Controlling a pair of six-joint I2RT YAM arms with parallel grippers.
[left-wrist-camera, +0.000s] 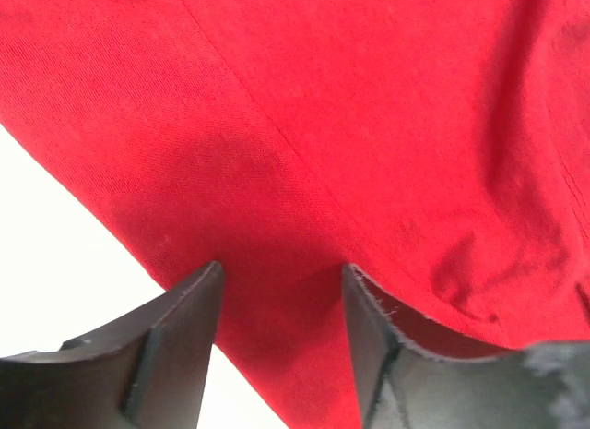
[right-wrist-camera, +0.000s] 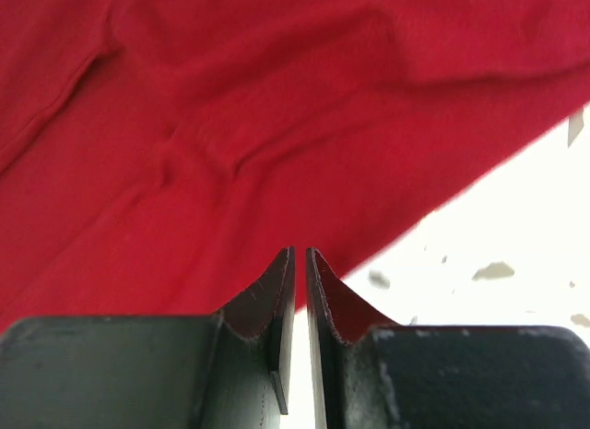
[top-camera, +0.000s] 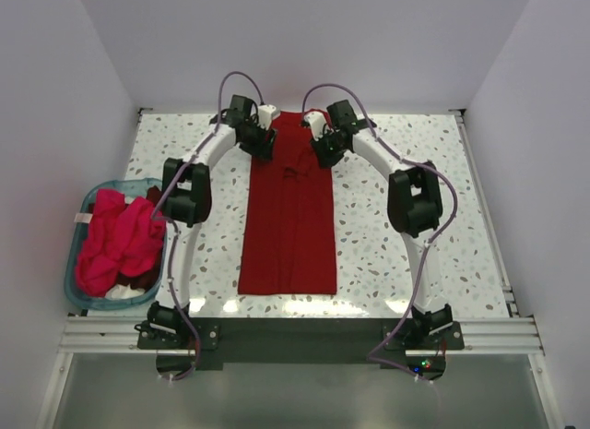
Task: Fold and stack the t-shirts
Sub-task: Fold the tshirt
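Crimson shirt lies on surface as a long strip, so lengthwise fold looks done. L fingers spread over its far-end edge. R fingers pressed together, no cloth seen btwn. Next, prob: pinch both far corners and bring them to the near hem.

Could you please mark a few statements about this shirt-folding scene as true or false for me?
1. The crimson t-shirt lies as a long narrow strip on the table. True.
2. The teal basket sits by the right arm. False: it is at the table's left edge.
3. The left gripper has its jaws apart. True.
4. The right gripper is wide open. False: its jaws are almost together.
5. The basket is empty. False: pinkish-red t-shirts fill it.
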